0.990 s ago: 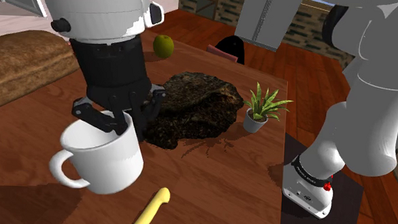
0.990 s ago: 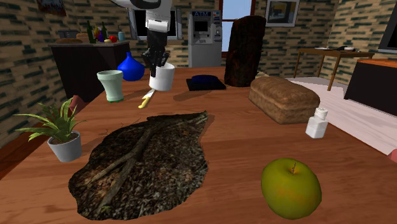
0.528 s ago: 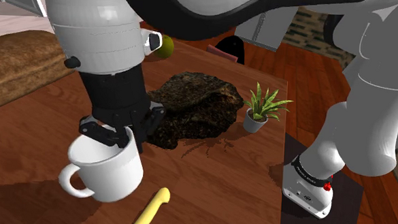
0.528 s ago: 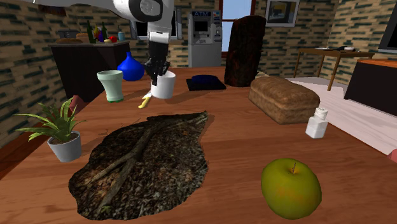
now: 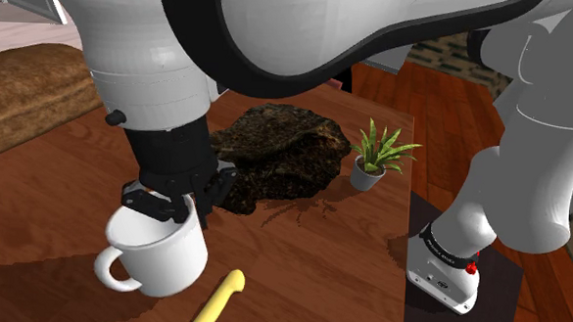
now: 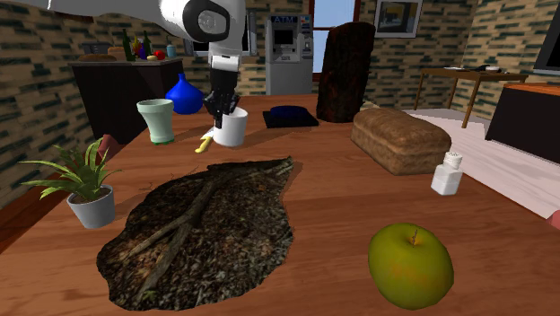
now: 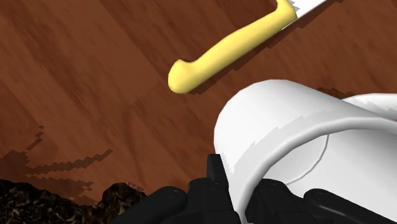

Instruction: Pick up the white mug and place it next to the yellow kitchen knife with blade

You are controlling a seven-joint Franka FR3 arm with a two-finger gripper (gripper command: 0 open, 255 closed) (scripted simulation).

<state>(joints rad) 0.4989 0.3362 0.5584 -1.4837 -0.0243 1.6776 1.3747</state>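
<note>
Shoulder view has the mug [image 5: 159, 256] hanging roughly upright from the gripper [image 5: 167, 206], whose fingers are clamped on its rim, one inside and one outside, with the mug's handle turned toward that view's left. Over the last second the mug has come steadily down. It was higher above the wood, and now it sits low, just beside the yellow handle of the knife [image 5: 221, 302]. In the second exterior view its base looks level with the table [image 5: 320, 274] or just above it; I cannot tell whether it touches. The wrist view agrees: the mug's white wall is by the fingers, and the knife lies close beyond it on the wood, apart from it. So the carry looks finished and the lowering nearly so. What seems left is to settle the base, let go and lift clear without tipping the mug by its rim. Further out lie a dark litter patch [image 5: 275, 155] and a plant [image 5: 378, 158]. The second exterior view also shows a green cup [image 6: 156, 119] near the knife, a loaf [image 6: 399, 139] and an apple [image 6: 411, 267].
</note>
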